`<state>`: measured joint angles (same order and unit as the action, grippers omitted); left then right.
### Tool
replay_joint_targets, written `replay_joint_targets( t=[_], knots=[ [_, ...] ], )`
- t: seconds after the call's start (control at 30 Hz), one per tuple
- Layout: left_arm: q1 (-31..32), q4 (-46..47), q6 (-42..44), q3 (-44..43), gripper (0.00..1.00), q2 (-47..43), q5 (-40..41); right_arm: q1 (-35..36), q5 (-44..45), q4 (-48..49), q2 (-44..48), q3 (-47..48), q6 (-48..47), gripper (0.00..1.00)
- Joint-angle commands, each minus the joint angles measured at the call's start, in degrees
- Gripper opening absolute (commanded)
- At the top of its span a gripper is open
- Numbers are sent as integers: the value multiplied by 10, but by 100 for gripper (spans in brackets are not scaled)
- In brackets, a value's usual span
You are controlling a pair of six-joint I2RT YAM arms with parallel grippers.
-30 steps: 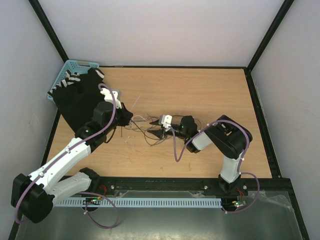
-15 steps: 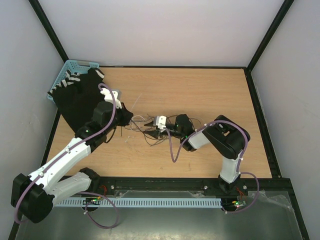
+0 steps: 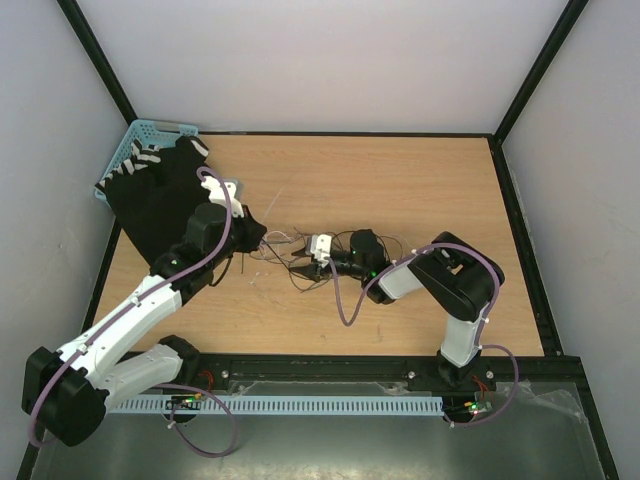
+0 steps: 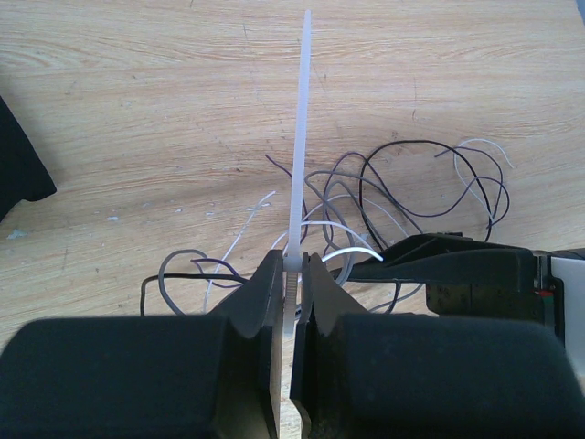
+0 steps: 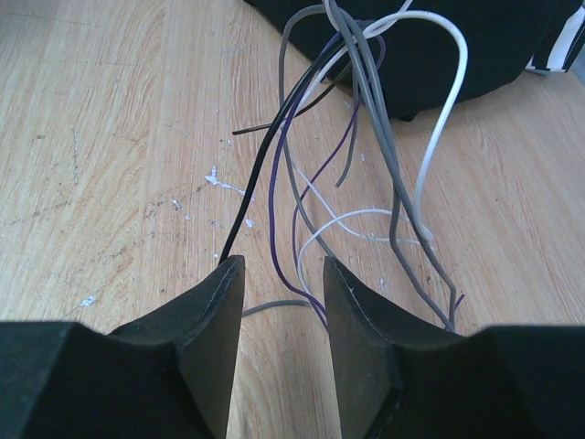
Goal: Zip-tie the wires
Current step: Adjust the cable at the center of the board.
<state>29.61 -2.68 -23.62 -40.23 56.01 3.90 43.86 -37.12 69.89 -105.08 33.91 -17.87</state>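
Note:
The wires (image 3: pixel 285 250) are a loose tangle of thin black, purple, grey and white strands on the wooden table, between the two arms. My left gripper (image 4: pixel 292 274) is shut on a white zip tie (image 4: pixel 298 137) that sticks straight out over the wires (image 4: pixel 402 183). In the top view the left gripper (image 3: pixel 255 232) is just left of the tangle. My right gripper (image 5: pixel 283 274) is open, a little above the table, with purple, white and grey strands (image 5: pixel 315 183) running between its fingers. In the top view the right gripper (image 3: pixel 300 266) is at the tangle's right side.
A black cloth (image 3: pixel 160 195) lies at the left under my left arm and hangs over a blue basket (image 3: pixel 140 135) at the back left corner. The cloth (image 5: pixel 457 46) is just beyond the wires in the right wrist view. Black frame rails edge the table.
My right gripper has slid left into the wire tangle, closer to the left gripper. The left arm has held still with the zip tie.

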Motion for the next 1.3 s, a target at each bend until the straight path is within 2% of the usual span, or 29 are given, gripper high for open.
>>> replay_joint_targets(
  t=[0.0, 0.17, 0.27, 0.33, 0.43, 0.53, 0.73, 0.97, 1.27],
  knots=[
    [2, 2, -1, -18, 0, -9, 0, 2, -10, -8, 6, 22, 5, 50],
    [1, 2, -1, -19, 0, -6, -1, 3, -5, -8, -3, 35, 10, 49],
    [2, 2, -1, -20, 0, -7, -2, 3, -8, -1, -6, 40, 24, 45],
    [2, 3, -1, -20, 0, -8, -1, 2, -9, 1, -5, 40, 28, 36],
    [1, 2, -1, -18, 0, -10, 1, 3, -4, -3, 7, 32, 26, 15],
    [1, 3, 2, -17, 0, -13, 2, 2, 14, -18, 30, 15, 18, 0],
    [1, 2, 7, -13, 0, -16, 11, -8, 61, -60, 114, -31, 9, 0],
    [-1, 0, 9, -11, 0, -18, 15, -17, 115, -173, 217, -59, -26, 0],
    [-3, -2, 7, -9, 0, -19, 18, -41, 130, -220, 280, -81, -28, 0]
  ],
)
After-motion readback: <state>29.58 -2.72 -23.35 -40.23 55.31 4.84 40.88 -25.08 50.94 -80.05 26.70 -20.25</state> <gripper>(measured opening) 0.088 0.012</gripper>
